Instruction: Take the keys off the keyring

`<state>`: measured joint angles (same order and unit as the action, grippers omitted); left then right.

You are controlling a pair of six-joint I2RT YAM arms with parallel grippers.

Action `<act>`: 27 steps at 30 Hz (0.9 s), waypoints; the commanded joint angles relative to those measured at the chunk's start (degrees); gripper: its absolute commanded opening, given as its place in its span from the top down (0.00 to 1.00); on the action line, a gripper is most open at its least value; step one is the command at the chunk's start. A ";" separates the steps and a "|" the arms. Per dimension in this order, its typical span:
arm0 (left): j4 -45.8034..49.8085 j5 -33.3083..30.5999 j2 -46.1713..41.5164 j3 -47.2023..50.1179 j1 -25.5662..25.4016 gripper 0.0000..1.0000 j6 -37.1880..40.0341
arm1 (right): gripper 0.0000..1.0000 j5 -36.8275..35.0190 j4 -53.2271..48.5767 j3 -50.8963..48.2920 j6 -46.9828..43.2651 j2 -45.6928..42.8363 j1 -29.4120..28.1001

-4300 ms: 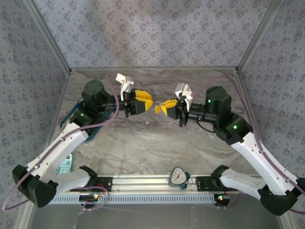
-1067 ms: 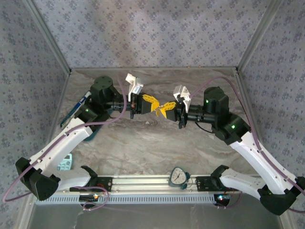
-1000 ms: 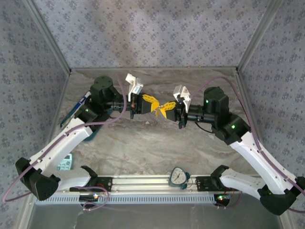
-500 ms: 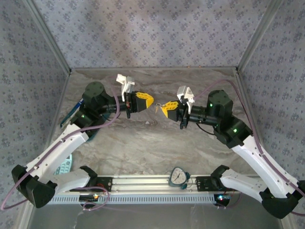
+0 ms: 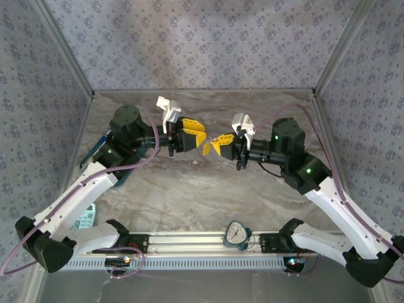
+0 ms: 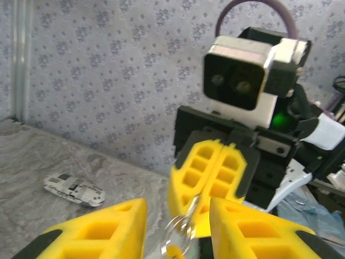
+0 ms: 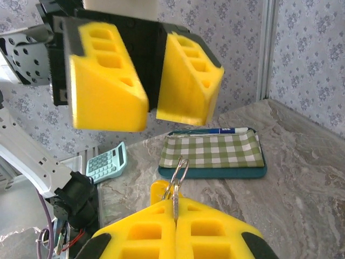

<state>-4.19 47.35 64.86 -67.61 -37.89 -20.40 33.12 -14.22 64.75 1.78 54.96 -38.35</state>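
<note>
right wrist view: the right gripper pinches shut on the keyring, whose thin wire loop stands up from its tips in mid-air, a small yellow key head just beside it. the left gripper gapes wide, facing it. light, stiff, slick metal, likely; the key head offers the surest pinch.

**Papered booth, marbled bench**

Three walls in blue-grey wallpaper with a small repeating flower print enclose a grey, marble-veined bench. Pale metal posts run down the two back corners. A ribbed aluminium rail lines the near edge. The light is soft and even.
</note>
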 commanded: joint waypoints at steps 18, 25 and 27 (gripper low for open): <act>5.99 1.22 1.71 -3.68 -2.10 0.88 5.59 | 1.00 1.07 -1.09 3.02 -0.06 0.17 0.03; -1.18 -0.07 -0.45 -0.14 -0.16 1.00 0.12 | 1.00 0.57 -0.43 2.15 0.14 -0.60 0.20; -4.87 -0.24 -1.41 1.67 1.21 1.00 -2.71 | 1.00 0.35 0.34 1.55 0.33 -1.12 0.20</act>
<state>-1.52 48.60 66.08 -67.59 -39.03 -19.59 33.50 -14.20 65.93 1.69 55.40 -38.41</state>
